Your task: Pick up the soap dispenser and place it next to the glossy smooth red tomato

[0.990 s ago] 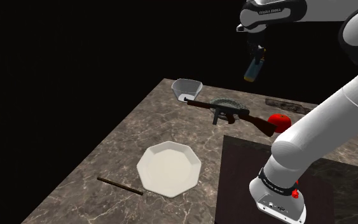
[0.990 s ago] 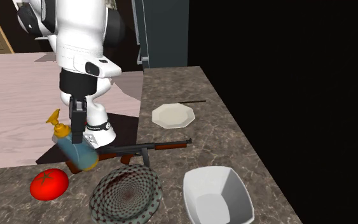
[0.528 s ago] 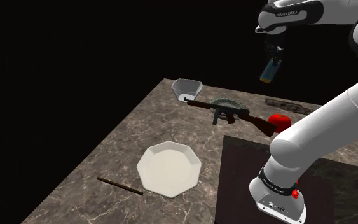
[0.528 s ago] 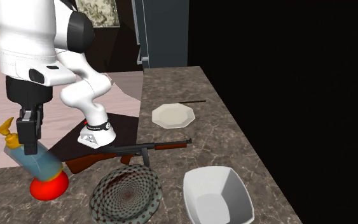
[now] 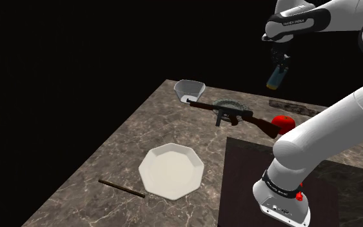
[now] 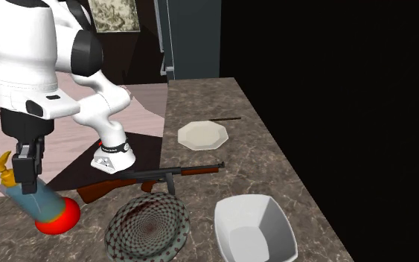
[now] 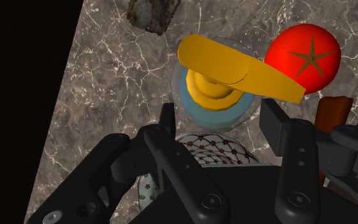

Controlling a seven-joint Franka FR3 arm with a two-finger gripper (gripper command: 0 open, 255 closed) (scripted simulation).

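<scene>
Above counter (image 5: 102, 161) near its edge, hung high with room below. Clamped bottle (image 7: 212, 83) in gripper (image 7: 220, 119), above and beside tomato (image 7: 302, 57). Shifted slightly sideways since before.

Dark marbled counter (image 5: 102, 161), white veining; beyond its edge I get a black area (image 5: 44, 64). In the second exterior view: pale pinkish floor (image 6: 146, 91), a tall grey-blue cabinet (image 6: 193, 37) (possibly a fridge, can't tell), and a patterned picture (image 6: 114, 15) on the wall.

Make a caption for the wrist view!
Black end effector holds a yellow-topped blue soap dispenser near a round red tomato.
</scene>
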